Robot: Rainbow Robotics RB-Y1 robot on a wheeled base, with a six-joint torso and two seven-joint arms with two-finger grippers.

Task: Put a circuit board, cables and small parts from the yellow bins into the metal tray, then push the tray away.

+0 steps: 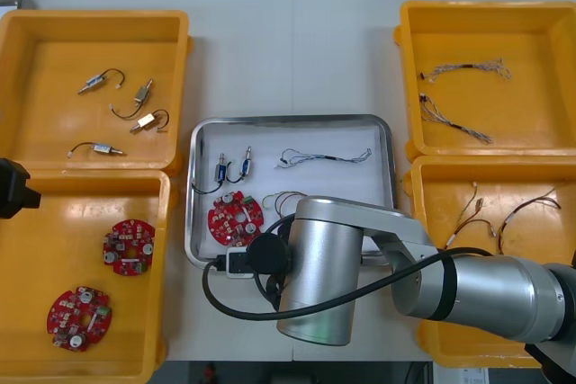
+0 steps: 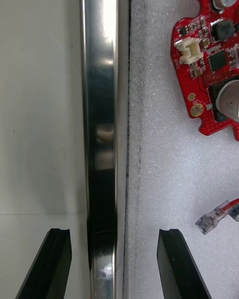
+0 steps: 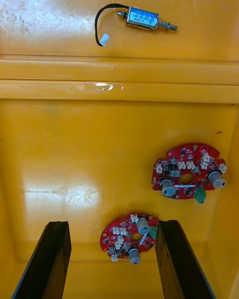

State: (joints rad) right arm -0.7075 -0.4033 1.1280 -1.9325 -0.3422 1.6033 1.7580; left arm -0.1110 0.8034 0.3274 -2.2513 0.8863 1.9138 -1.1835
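Right pincer [image 2: 113, 234], spread wide, straddles the metal tray [image 2: 99, 79] at its six-o'clock rim, seemingly to push it toward twelve. Circuit board [image 1: 235, 218], cables [image 1: 324, 157] and small parts [image 1: 232, 168] lie inside. Left pincer [image 3: 112, 226], wide too, hangs over the eight-o'clock yellow bin [image 1: 54, 231].

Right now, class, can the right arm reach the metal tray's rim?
Probably yes: the right gripper has open fingers straddling the rim of the metal tray, nothing between. Left gripper waits over a bin.

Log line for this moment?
right tool: open, astride metal tray near rim | tray: circuit board, cables, small metal parts inside | left tool: open, over near-left yellow bin
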